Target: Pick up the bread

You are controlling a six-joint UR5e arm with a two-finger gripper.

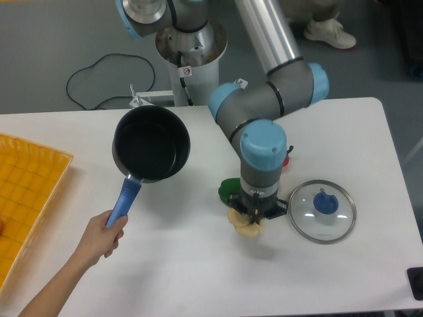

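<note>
Tool (253, 218) sits directly over the bread (246, 226), left of the glass lid (322, 211); I can't tell its grip.

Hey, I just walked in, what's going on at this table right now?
The robot arm is reaching straight down over the bread, its claw right at the bun near the middle of the white table; the arm hides whether it has closed. A green item sits just behind the bread, and a glass lid lies flat to the side. A person's hand holds a dark saucepan by its blue handle. A yellow tray sits at the table edge.
</note>
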